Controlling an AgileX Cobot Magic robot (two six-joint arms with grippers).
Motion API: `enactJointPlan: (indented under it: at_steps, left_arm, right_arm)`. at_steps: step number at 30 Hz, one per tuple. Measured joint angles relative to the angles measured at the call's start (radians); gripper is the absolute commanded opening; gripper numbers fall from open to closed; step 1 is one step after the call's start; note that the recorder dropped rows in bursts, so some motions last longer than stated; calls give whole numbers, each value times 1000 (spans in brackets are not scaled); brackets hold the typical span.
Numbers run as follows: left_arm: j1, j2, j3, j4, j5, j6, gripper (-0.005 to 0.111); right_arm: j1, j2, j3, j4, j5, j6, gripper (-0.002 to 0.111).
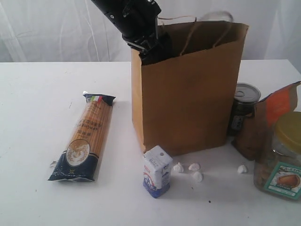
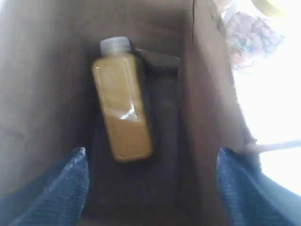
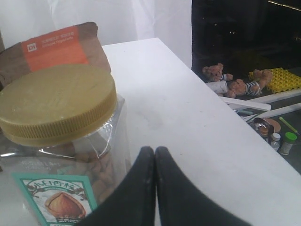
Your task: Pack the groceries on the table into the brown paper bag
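Left tool [image 2: 151, 154] inside brown paper bag [image 1: 188, 94], released. Yellow juice bottle [image 2: 121, 108] flat on bag floor, untouched. Right tool [image 3: 155, 150] clenched, empty, beside yellow-lidded jar [image 3: 56, 101], bag's 4 o'clock. Spaghetti packet [image 1: 84, 136] on bench [image 1: 33, 117], 9 o'clock.

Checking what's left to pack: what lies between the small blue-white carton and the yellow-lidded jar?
In the exterior view, four small white lumps lie scattered on the table between the carton and the jar.
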Motion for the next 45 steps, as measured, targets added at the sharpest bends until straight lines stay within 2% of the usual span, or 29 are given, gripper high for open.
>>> enactJointPlan:
  at_steps: [7,12,24,37,45]
  left_arm:
    - [0,-2,0,4,41,0,76]
    - [0,-2,0,6,77,0,56]
    - [0,-124,0,-30,92,0,54]
    - [0,-249,0,-62,96,-34,43]
    - [0,-353,0,-99,96,-37,42]
  right_arm:
    - [0,0,0,0,0,0,0]
    - [0,0,0,0,0,0,0]
    - [0,0,0,0,0,0,0]
    - [0,0,0,0,0,0,0]
    - [0,0,0,0,0,0,0]
